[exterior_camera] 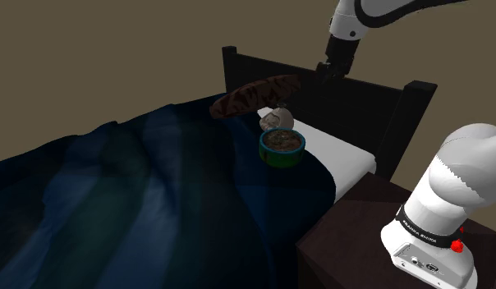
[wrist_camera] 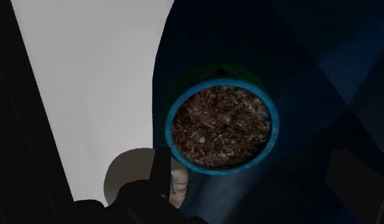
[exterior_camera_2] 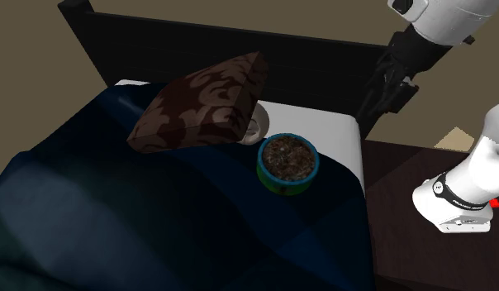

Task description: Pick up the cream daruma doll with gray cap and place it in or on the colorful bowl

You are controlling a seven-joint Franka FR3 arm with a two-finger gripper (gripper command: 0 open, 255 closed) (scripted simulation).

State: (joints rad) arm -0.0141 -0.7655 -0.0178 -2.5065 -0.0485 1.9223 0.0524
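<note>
The cream daruma doll (exterior_camera: 276,119) with its grey cap lies on the bed, touching the far side of the colorful bowl (exterior_camera: 282,146). That bowl has a blue rim, green side and brown speckled inside. In the second exterior view the doll (exterior_camera_2: 254,128) peeks out from under a brown pillow, beside the bowl (exterior_camera_2: 287,163). My gripper (exterior_camera: 325,74) hangs high over the headboard, well above and apart from both; it is seen too in the second exterior view (exterior_camera_2: 380,99). In the wrist view the fingers (wrist_camera: 160,172) stand apart, open and empty, with the doll (wrist_camera: 121,179) and bowl (wrist_camera: 222,127) far below.
A brown patterned pillow (exterior_camera: 254,94) lies tilted on the bed just left of the doll. A dark blue blanket (exterior_camera: 156,189) covers the bed, leaving a strip of white sheet (exterior_camera: 341,152). The arm's base stands on a dark nightstand (exterior_camera: 353,238).
</note>
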